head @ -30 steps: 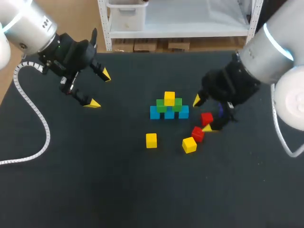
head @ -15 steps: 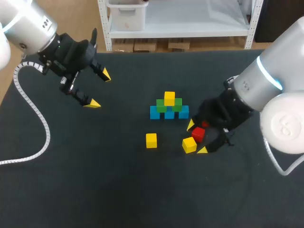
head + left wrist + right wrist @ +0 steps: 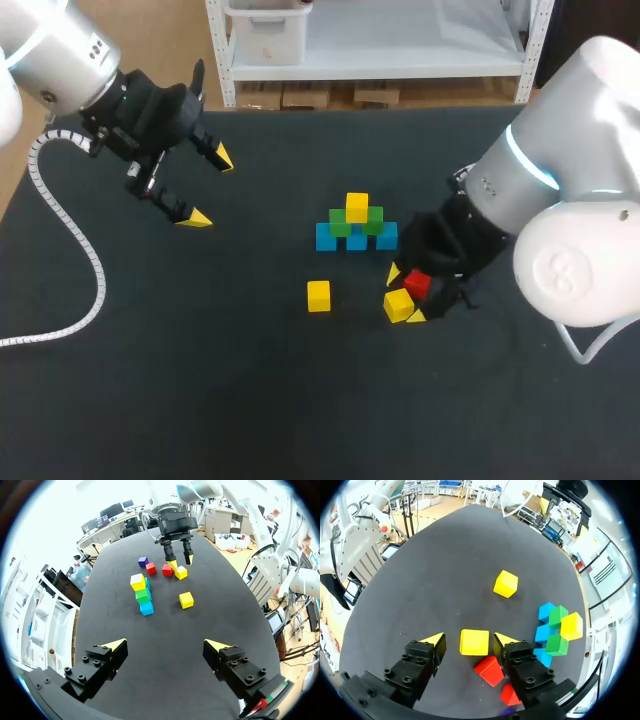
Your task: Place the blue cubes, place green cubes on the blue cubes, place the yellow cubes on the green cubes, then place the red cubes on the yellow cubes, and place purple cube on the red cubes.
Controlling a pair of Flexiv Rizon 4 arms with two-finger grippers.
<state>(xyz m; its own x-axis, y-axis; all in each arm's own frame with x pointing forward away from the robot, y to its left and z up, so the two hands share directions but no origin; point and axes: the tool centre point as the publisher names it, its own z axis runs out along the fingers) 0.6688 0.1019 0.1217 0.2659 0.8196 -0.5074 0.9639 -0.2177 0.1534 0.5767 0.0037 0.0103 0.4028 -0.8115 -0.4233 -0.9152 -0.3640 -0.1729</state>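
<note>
Nearest, on the black table (image 3: 200, 380): a lone yellow cube (image 3: 318, 295), touching nothing. Just to its right, a second yellow cube (image 3: 398, 305), sitting between the fingers of the right gripper (image 3: 404, 294). Fingers open, one on each side of that cube, close but not squeezing it. Right behind, by the gripper, a red cube (image 3: 417, 284). A bit further on, another red cube (image 3: 150, 568) and the purple cube (image 3: 143, 561), both hidden from above by the right arm. Then the pile: three blue cubes (image 3: 357, 240) in a row, two green cubes (image 3: 340, 222) on them, one top yellow cube (image 3: 357, 207) above. Farthest, off to the left, the left gripper (image 3: 210, 187), up off the table, fingers wide apart, holding nothing.
</note>
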